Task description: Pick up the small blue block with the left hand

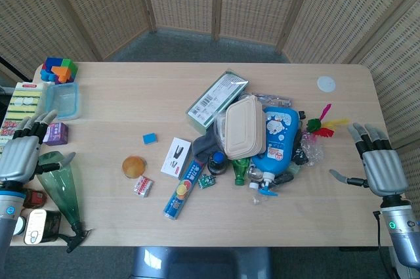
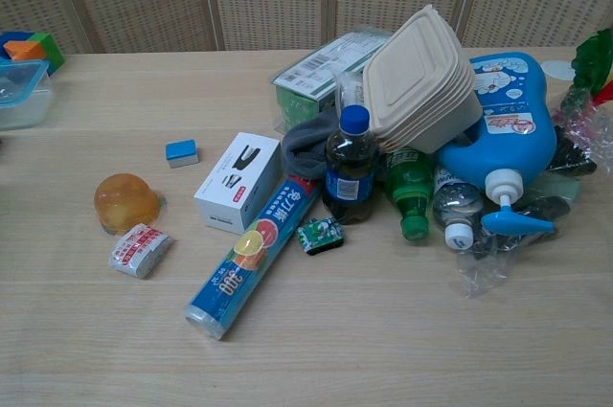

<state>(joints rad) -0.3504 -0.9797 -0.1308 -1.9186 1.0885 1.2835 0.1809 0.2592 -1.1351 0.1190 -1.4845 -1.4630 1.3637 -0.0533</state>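
The small blue block (image 1: 149, 138) lies flat on the table, left of the white stapler box (image 1: 176, 157); the chest view shows the small blue block (image 2: 181, 151) beside the white stapler box (image 2: 238, 182). My left hand (image 1: 23, 151) hovers at the table's left edge, fingers spread and holding nothing, well to the left of the block. My right hand (image 1: 378, 163) hangs open at the right edge, far from the block. Neither hand appears in the chest view.
An orange dome (image 1: 134, 167) and a red-white packet (image 1: 143, 186) lie below the block. A clear container (image 1: 63, 100), purple box (image 1: 56, 134) and green bottle (image 1: 60, 190) crowd the left edge. A pile of bottles, a blue tube (image 1: 184, 189) and stacked trays (image 1: 240, 128) fills the centre.
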